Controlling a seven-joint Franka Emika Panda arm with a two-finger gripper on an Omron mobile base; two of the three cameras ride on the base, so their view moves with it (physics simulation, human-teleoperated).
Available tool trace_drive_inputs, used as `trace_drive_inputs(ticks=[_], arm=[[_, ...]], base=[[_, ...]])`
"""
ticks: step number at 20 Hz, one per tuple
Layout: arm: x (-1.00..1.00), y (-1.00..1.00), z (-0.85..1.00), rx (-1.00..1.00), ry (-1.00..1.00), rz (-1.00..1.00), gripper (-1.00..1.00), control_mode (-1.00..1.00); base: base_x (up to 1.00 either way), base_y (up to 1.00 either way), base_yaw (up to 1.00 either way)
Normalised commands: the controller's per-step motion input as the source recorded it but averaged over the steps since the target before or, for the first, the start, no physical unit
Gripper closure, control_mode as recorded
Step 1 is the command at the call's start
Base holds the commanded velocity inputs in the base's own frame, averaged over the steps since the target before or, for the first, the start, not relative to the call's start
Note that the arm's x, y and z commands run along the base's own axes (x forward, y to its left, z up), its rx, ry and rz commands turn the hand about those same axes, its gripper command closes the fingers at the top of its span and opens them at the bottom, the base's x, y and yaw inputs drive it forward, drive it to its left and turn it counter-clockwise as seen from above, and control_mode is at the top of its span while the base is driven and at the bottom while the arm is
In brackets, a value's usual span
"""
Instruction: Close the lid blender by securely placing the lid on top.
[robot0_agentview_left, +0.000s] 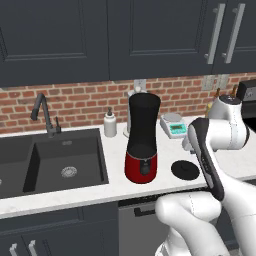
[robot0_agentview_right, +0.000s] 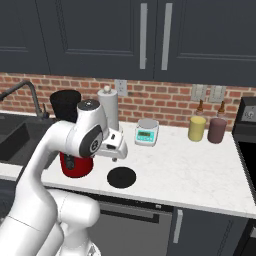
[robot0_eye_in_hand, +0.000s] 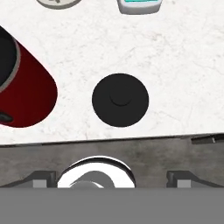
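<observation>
The lid (robot0_agentview_left: 185, 169) (robot0_agentview_right: 122, 177) (robot0_eye_in_hand: 120, 99), a flat round black disc, lies on the white counter near its front edge. To its left stands the blender (robot0_agentview_left: 142, 140) (robot0_agentview_right: 75, 165) (robot0_eye_in_hand: 26, 96), a tall black jar with an uncovered top on a glossy red base. My gripper (robot0_agentview_right: 114, 156) (robot0_eye_in_hand: 111, 180) hangs above the lid, pointing down at it, with clear air between them. In the hand view its fingertips (robot0_eye_in_hand: 41, 179) stand wide apart with nothing between them, so it is open.
A white-and-teal scale (robot0_agentview_left: 174, 125) (robot0_agentview_right: 146, 132) sits behind the lid by the brick wall. A soap dispenser (robot0_agentview_left: 110, 123) and the sink (robot0_agentview_left: 55, 160) are left of the blender. A paper towel roll (robot0_agentview_right: 107, 112) stands behind it. Two bottles (robot0_agentview_right: 197, 127) stand far right.
</observation>
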Motion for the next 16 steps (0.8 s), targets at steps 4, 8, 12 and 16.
trace_drive_inputs(ticks=[4, 8, 12, 16], arm=[[0.0, -0.26, -0.18, -0.06, 0.0, 0.0, -1.0, -1.0], [0.0, -0.05, -0.29, -0.04, 0.0, 0.0, -1.0, -1.0], [0.0, 0.0, -0.24, -0.02, 0.0, 0.0, -1.0, -1.0], [0.0, 0.0, -0.26, 0.0, 0.0, 0.0, -1.0, -1.0]], base=[[0.0, 0.0, 0.0], [0.0, 0.0, 0.0], [0.0, 0.0, 0.0], [0.0, 0.0, 0.0]])
